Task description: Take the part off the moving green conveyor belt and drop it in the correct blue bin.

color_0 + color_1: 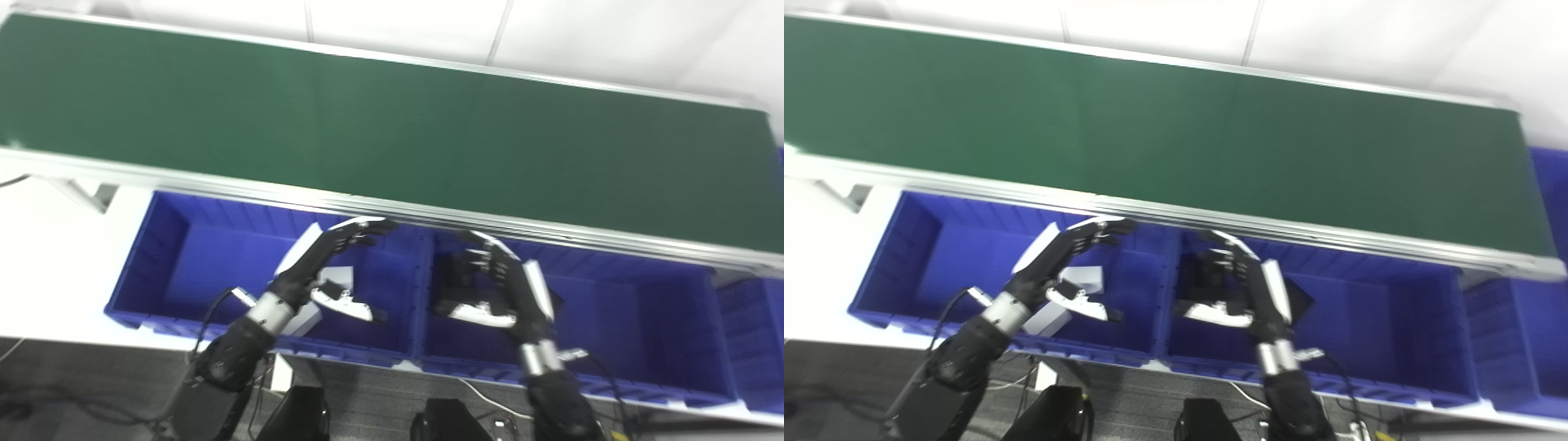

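Note:
The green conveyor belt (392,135) runs across the upper picture and I see no part on it. My left hand (327,263) hovers open over the left blue bin (153,245), fingers stretched toward the belt's near rail. White parts (337,278) lie in that bin beneath the hand. My right hand (502,285) hangs open over the middle blue bin (643,318), fingers curled a little. Dark parts (1295,297) lie under it in that bin. Neither hand holds anything.
An aluminium rail (551,229) edges the belt just above the bins. A third blue bin (753,337) shows at the far right. White tabletop (55,257) lies left of the bins, and dark floor with cables (92,392) below.

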Action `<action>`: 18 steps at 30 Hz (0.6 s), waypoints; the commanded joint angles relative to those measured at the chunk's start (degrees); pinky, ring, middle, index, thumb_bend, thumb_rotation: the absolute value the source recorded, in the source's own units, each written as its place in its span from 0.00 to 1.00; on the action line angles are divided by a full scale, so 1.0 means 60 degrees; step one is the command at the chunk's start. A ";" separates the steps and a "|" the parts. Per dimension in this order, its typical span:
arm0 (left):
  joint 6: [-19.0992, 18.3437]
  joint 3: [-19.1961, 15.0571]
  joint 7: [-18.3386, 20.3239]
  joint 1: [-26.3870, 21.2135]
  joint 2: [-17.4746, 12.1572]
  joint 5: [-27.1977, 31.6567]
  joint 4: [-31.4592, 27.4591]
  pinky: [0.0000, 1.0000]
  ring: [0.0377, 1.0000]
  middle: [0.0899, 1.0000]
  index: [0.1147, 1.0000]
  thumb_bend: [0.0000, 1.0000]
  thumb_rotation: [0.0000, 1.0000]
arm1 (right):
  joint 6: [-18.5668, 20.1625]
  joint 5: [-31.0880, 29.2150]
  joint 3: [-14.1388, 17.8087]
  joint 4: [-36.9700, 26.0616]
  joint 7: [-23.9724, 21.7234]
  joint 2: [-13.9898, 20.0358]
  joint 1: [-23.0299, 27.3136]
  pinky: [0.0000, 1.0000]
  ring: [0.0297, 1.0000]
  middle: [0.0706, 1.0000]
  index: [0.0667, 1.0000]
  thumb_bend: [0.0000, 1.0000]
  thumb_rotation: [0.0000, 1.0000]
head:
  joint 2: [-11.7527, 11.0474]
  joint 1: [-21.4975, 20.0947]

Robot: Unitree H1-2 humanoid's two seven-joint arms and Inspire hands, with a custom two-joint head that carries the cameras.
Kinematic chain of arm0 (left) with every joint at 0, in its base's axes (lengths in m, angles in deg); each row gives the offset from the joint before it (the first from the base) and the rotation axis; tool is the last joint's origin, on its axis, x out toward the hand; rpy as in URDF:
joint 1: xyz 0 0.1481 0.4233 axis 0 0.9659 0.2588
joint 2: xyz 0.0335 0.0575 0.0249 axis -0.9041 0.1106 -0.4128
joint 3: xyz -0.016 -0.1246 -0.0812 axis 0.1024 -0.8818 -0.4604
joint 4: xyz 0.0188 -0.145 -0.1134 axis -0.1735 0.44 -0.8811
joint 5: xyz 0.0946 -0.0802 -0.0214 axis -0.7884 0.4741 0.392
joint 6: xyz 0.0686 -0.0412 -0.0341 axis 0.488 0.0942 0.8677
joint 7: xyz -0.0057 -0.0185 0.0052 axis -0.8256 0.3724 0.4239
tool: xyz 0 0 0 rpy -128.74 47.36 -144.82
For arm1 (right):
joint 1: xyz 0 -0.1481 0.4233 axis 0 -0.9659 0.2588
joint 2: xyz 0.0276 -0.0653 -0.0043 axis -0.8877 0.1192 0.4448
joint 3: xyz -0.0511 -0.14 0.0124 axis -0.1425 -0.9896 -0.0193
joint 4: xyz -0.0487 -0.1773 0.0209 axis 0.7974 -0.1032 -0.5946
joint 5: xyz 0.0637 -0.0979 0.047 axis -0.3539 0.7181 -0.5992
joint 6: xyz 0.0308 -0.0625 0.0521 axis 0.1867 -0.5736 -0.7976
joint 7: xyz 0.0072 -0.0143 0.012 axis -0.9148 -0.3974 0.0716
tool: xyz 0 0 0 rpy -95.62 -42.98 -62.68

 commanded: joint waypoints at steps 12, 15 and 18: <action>0.0422 0.0483 -0.1274 -0.0346 -0.0269 -0.0101 0.0505 0.69 0.77 0.78 0.72 0.99 0.01 | -0.0499 -0.0204 -0.1061 0.0350 0.1244 0.0391 0.0321 0.62 0.74 0.83 0.74 1.00 0.29 | -0.0548 0.0402; 0.0421 0.0634 -0.1453 -0.0360 -0.0264 -0.0131 0.0524 0.68 0.76 0.78 0.71 1.00 0.00 | -0.0498 -0.0315 -0.1161 0.0416 0.1311 0.0531 0.0342 0.62 0.73 0.83 0.75 1.00 0.30 | -0.0681 0.0623; 0.0421 0.0771 -0.1603 -0.0398 -0.0240 -0.0147 0.0619 0.67 0.75 0.77 0.70 1.00 0.00 | -0.0499 -0.0501 -0.1214 0.0509 0.1288 0.0631 0.0370 0.61 0.73 0.83 0.75 1.00 0.29 | -0.0805 0.0788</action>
